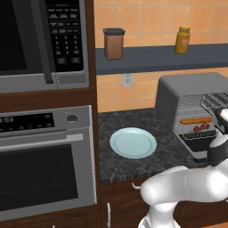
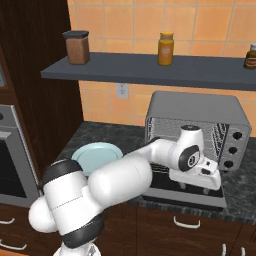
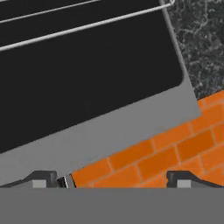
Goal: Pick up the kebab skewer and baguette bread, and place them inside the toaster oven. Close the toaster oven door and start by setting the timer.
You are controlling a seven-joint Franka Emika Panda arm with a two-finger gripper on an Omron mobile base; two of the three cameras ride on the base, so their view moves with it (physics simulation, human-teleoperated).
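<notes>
Left base view says most of the loading is done: the long orange-brown baguette bread lies on a wire rack inside the small grey toaster oven, and the short kebab skewer with its dark red chunks sits just below it, also inside. The pale blue round plate on the dark speckled counter is bare.

What's left, I reckon: shut the door, then set the timer. The dark glass toaster oven door in its grey frame hangs folded down flat, and my claw hovers over its outer edge, jaws spread wide, gripping nothing.

Hard to tell stuff: in the right base view my own white arm covers the oven mouth, so the food is hidden there. The door's bar handle I can't really pick out. Three round knobs sit on the oven's right panel, but which one is the timer I can't say.
</notes>
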